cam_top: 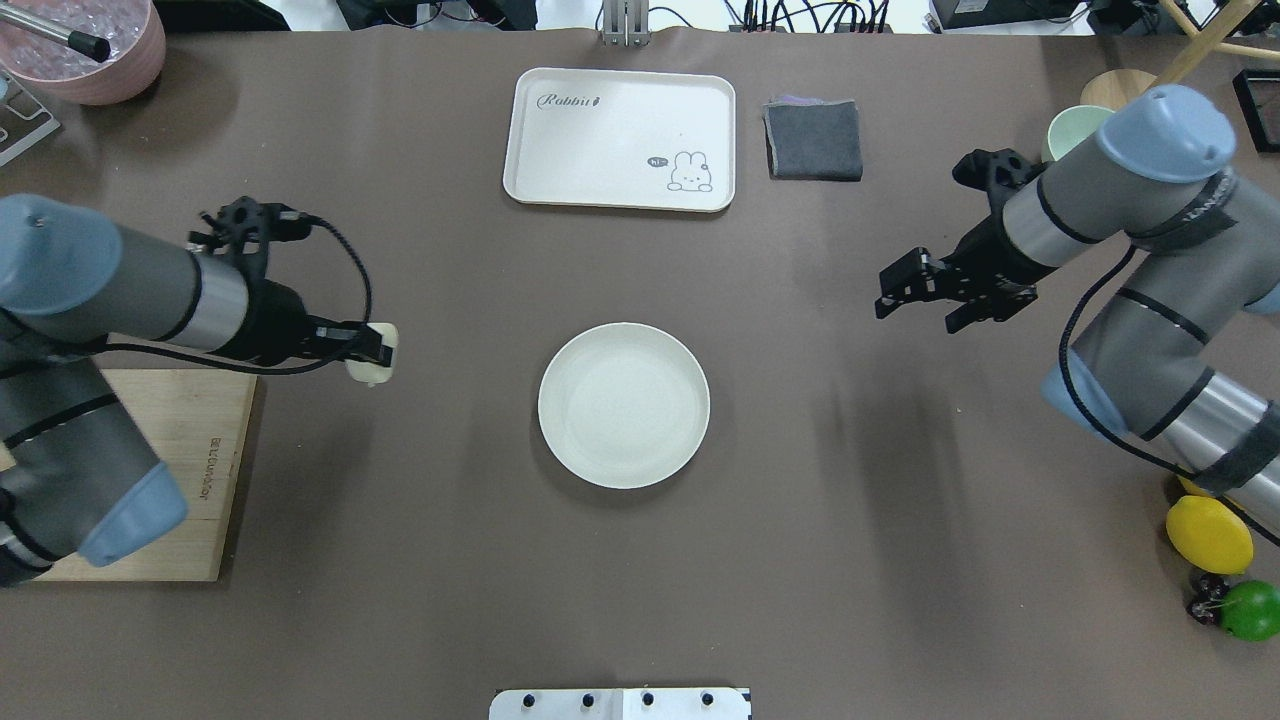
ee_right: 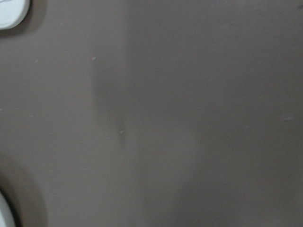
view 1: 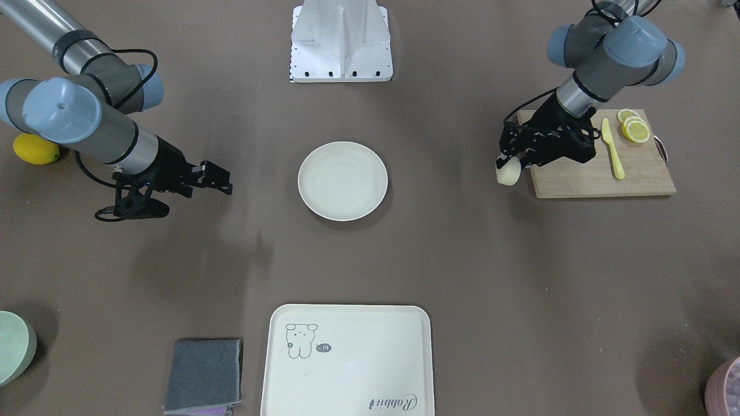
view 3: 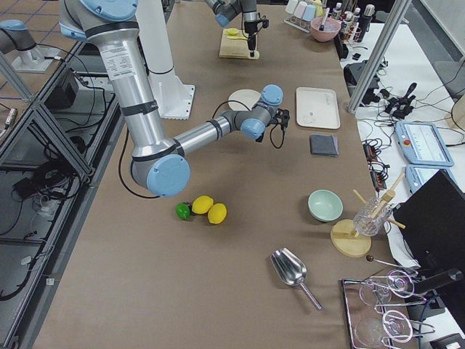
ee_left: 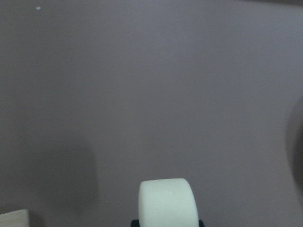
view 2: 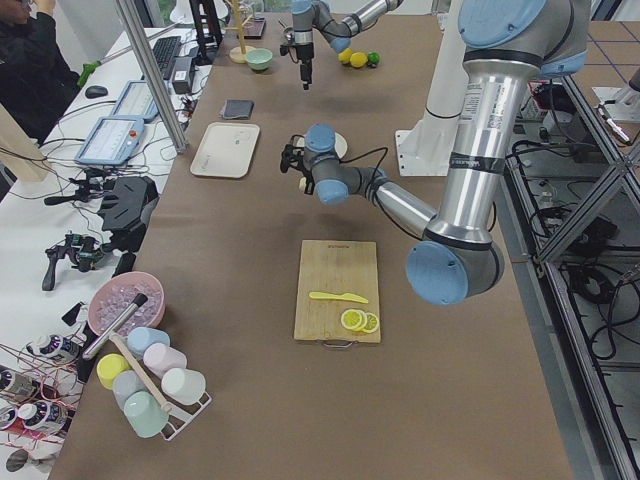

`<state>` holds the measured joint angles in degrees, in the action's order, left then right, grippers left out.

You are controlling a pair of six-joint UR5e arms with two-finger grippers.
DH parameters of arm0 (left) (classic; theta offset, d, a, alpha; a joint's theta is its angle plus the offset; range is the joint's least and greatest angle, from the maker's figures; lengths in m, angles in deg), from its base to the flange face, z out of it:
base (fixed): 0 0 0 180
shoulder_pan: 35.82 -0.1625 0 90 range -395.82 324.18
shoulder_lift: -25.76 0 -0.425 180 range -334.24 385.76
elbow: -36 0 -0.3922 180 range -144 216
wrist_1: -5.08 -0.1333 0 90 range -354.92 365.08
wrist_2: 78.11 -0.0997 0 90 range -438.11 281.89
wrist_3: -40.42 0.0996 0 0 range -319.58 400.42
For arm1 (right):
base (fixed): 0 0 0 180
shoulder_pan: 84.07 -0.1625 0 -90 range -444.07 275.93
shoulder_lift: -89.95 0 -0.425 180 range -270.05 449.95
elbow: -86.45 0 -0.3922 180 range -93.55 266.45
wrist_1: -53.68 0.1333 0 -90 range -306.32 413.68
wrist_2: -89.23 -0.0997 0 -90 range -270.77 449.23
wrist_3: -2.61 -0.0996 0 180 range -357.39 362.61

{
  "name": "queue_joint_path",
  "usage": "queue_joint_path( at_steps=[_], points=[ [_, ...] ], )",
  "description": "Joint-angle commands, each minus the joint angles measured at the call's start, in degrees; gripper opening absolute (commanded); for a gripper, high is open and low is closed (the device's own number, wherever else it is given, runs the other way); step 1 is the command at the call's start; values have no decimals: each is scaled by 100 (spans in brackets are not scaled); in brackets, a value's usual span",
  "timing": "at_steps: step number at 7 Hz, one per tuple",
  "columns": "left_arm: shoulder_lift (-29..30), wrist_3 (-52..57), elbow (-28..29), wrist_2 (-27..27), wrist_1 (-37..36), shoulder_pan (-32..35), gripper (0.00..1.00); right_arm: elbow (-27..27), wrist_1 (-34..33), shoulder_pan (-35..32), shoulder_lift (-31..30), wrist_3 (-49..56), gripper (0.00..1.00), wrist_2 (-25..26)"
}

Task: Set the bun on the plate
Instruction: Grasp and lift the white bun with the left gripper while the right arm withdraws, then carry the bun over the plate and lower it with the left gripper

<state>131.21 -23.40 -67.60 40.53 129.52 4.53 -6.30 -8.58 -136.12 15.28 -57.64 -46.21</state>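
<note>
The bun [cam_top: 372, 357] is a small pale squat cylinder, held above the brown table with my left gripper [cam_top: 376, 350] shut on it. It hangs just off the inner edge of the wooden cutting board [view 1: 584, 176], well to one side of the plate. In the left wrist view the bun [ee_left: 166, 201] fills the bottom centre over bare table. The round cream plate [cam_top: 624, 405] lies at the table's middle with nothing on it. My right gripper [cam_top: 912, 310] hovers on the plate's other side, open, with nothing between its fingers.
Lemon slices [view 1: 635, 128] and a yellow knife [view 1: 611, 147] lie on the cutting board. A cream tray [view 1: 347, 361] and a grey cloth [view 1: 203, 374] lie across the table from the robot. A green bowl [view 1: 11, 346] and a lemon [view 1: 36, 149] sit on the right arm's side.
</note>
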Motion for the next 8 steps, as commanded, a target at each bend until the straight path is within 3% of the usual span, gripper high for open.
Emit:
queue_joint_path(
  at_steps=[1,2,3,4,6,7,8],
  points=[
    [1167,-359,41,-759,-1260,-717,44,255,-14,-637,-356,994,100,-148],
    [1528,-942,189,-1277,-1316,-1165,44,518,-5,-866,-382,1485,100,-237],
    [1923,-1061,574,-1430,-1325,-1361,44,704,-5,-1042,-478,2020,100,-238],
    [2475,-1150,1282,-1675,-1317,-1476,44,845,3,-1200,-557,2435,100,-238],
    [2709,-1177,1640,-1792,-1317,-1582,45,820,3,-1386,-558,2544,100,-342],
    [2718,-1177,1667,-1879,-1317,-1635,51,768,4,-1561,-558,2544,100,-361],
    [2683,-1177,1641,-1880,-1325,-1635,64,741,4,-1710,-532,2544,100,-465]
  ],
)
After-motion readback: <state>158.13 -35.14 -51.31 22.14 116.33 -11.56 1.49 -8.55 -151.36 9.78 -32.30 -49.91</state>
